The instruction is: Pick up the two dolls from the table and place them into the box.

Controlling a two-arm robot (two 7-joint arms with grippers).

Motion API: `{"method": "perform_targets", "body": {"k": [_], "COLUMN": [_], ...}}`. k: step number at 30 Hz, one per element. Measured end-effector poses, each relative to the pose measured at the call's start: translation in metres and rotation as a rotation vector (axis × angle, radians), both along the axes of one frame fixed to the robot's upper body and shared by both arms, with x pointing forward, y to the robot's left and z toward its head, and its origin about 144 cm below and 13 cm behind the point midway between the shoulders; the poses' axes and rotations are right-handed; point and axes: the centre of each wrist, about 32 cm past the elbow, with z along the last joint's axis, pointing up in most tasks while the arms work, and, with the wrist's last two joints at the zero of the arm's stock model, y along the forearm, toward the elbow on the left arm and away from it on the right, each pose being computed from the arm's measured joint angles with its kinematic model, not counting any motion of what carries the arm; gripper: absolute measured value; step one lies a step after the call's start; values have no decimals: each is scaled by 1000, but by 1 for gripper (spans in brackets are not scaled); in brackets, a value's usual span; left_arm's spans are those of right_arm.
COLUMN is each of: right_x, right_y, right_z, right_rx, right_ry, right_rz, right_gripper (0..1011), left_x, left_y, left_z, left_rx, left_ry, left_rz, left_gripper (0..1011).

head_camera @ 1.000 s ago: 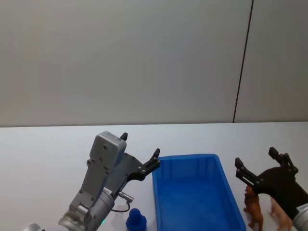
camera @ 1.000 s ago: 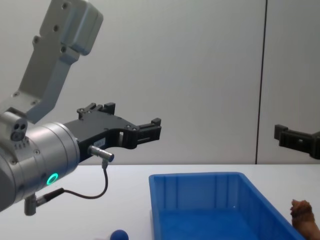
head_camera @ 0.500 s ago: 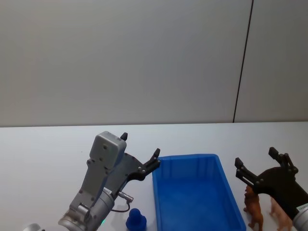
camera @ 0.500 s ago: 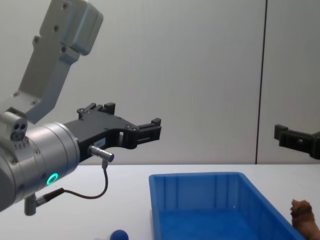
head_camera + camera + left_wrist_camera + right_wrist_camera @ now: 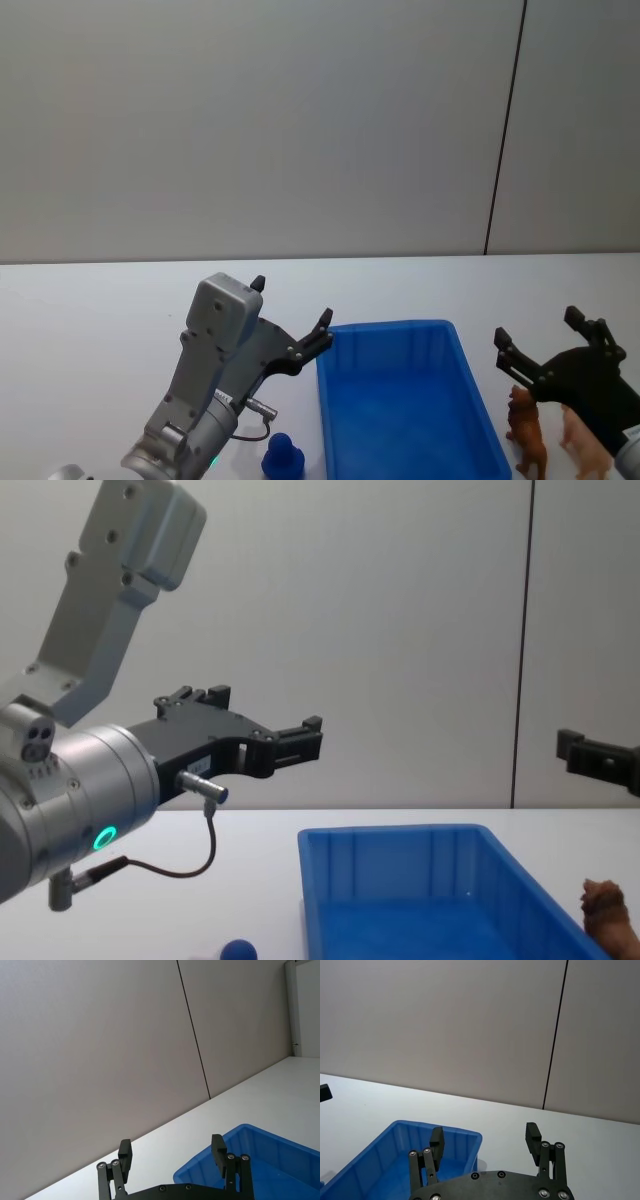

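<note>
The left pincer [image 5: 292,303] is held raised above the surface [image 5: 90,320], its 2 fingers spread wide and aimed forward toward the far left corner of the box [image 5: 388,327]. In the left wrist view nothing is seen between those fingers [image 5: 124,1149]. The blue doll [image 5: 283,456] stands on the surface below this pincer and nearer the robot's body, just left of the box's left wall. A drop and a pull-back would therefore be judged necessary before it could be gripped. The left arm is clearly the nearer one.

The box lies between the 2 arms with its long axis running away from the robot, and nothing is seen inside it.

Just beside its right wall the brown doll [image 5: 525,432] stands upright on its legs. Its body appears to be set roughly along the box's long side, though this cannot be told for certain. A paler tan figure [image 5: 582,442] is seen near it, partly hidden. The right pincer [image 5: 540,332] hovers above the brown doll, fingers spread and holding nothing, so a descent is judged to be what its grasp turns on.

The surface is plain white and wide. Behind it a grey panelled wall [image 5: 250,130] is seen, with 1 dark vertical seam.
</note>
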Motion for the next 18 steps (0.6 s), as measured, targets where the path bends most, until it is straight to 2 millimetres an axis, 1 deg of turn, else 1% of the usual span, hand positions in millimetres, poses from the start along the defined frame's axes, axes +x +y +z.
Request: {"method": "perform_targets", "body": {"k": [9, 18], "right_x": [0, 0], "right_y": [-9, -21], "right_z": [1, -1], "right_rx": [4, -5], "right_ry": [22, 80], "right_rz": [-28, -77], "right_gripper": [1001, 1001], "left_x": [0, 0], "left_y": [0, 0], "left_z": [0, 0], "left_rx": [0, 0], "left_ry": [0, 0], "left_rz": [0, 0], "left_gripper": [1001, 1001]}}
